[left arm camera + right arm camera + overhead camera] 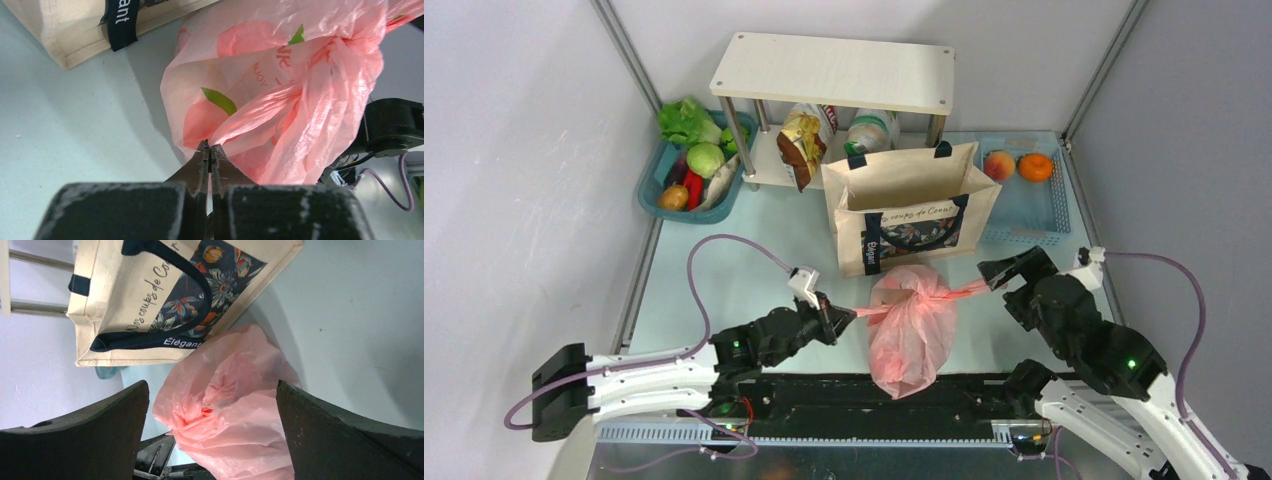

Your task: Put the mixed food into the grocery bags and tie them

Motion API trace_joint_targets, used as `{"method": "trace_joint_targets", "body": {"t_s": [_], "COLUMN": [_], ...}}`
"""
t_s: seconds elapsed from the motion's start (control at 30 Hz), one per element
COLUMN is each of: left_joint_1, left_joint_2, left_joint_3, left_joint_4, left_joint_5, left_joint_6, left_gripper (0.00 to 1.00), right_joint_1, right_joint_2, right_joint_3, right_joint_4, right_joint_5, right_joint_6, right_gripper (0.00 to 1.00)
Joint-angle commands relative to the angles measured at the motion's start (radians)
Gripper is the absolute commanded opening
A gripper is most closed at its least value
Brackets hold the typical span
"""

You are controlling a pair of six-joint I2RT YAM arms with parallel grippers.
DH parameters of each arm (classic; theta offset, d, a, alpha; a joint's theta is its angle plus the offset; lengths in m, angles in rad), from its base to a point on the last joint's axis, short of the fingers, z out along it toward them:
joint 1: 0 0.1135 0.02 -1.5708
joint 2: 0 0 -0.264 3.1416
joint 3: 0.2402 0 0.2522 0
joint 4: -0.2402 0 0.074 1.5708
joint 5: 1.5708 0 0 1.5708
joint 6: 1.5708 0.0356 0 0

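Progress, overhead view: the pink plastic bag [912, 335] lies on the table between the arms, just in front of the upright canvas tote [904, 190]. Its neck is gathered into what looks like a knot, with one handle strand running out to each side. The bag appears tied or nearly so. Its contents cannot be made out. A crisp packet [802, 150] sits under the shelf [834, 70], and produce fills the teal basket [652, 190] and two fruits sit in the blue basket [1034, 215], so loading and closing the tote is judged outstanding.

Left wrist view: the left gripper [210, 147] has its jaws closed on a twisted strand of the bag. The film is thin, translucent and crinkled, printed with peaches and green leaves.

Right wrist view: the right gripper [211, 390] has its jaws spread wide, holding nothing. The tote's weave is coarse beige, with navy handles and a floral panel.
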Motion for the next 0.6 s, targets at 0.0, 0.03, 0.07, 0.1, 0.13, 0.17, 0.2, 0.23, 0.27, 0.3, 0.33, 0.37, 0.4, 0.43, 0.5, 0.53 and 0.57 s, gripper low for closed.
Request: {"method": "trace_joint_targets", "body": {"t_s": [0.0,0.03,0.07,0.1,0.13,0.17,0.2,0.23,0.27,0.3,0.33,0.37,0.4,0.43,0.5,0.53,0.57], "left_joint_1": [0.002,0.001,0.002,0.002,0.002,0.002,0.002,0.003,0.003,0.002,0.002,0.003,0.003,0.005,0.013,0.023,0.03], "left_joint_2": [-0.056,-0.064,-0.08,-0.096,-0.104,-0.117,-0.124,-0.137,-0.142,-0.152,-0.157,-0.164,-0.168,-0.178,-0.2,-0.211,-0.233], "left_joint_3": [0.01,0.006,-0.002,-0.004,-0.009,-0.012,-0.018,-0.021,-0.025,-0.027,-0.03,-0.031,-0.032,-0.032,-0.027,-0.018,-0.011], "left_joint_4": [0.046,0.046,0.046,0.046,0.045,0.045,0.045,0.044,0.045,0.045,0.044,0.044,0.041,0.029,-0.009,-0.058,-0.09], "left_joint_5": [-0.003,-0.011,-0.014,-0.024,-0.029,-0.041,-0.048,-0.059,-0.072,-0.079,-0.091,-0.099,-0.121,-0.132,-0.174,-0.208,-0.229], "left_joint_6": [0.013,0.013,0.01,0.01,0.009,0.009,0.008,0.008,0.004,0.001,-0.001,0.0,0.008,0.014,0.035,0.044,0.044], "left_gripper": [0.0,0.0,0.0,0.0,0.0,0.0,0.0,0.0,0.0,0.0,0.01,0.01,0.01,0.0,0.0,0.0,0.0], "right_joint_1": [0.043,0.051,0.071,0.085,0.114,0.129,0.163,0.18,0.207,0.227,0.236,0.247,0.252,0.263,0.269,0.268,0.26], "right_joint_2": [0.059,0.067,0.087,0.113,0.127,0.157,0.169,0.194,0.206,0.224,0.231,0.241,0.243,0.246,0.245,0.244,0.238], "right_joint_3": [-0.039,-0.054,-0.061,-0.069,-0.07,-0.071,-0.071,-0.071,-0.071,-0.071,-0.071,-0.071,-0.071,-0.071,-0.067,-0.062,-0.06], "right_joint_4": [0.098,0.11,0.133,0.142,0.149,0.143,0.136,0.125,0.119,0.113,0.113,0.115,0.118,0.12,0.107,0.099,0.09], "right_joint_5": [0.01,0.021,0.042,0.057,0.09,0.111,0.154,0.173,0.207,0.219,0.24,0.25,0.271,0.287,0.341,0.377,0.391], "right_joint_6": [0.104,0.112,0.127,0.134,0.152,0.167,0.196,0.209,0.23,0.237,0.241,0.24,0.224,0.215,0.17,0.154,0.115], "right_gripper": [0.96,0.93,0.88,0.86,0.8,0.76,0.68,0.63,0.53,0.45,0.24,0.11,0.01,0.0,0.0,0.0,0.0]}}
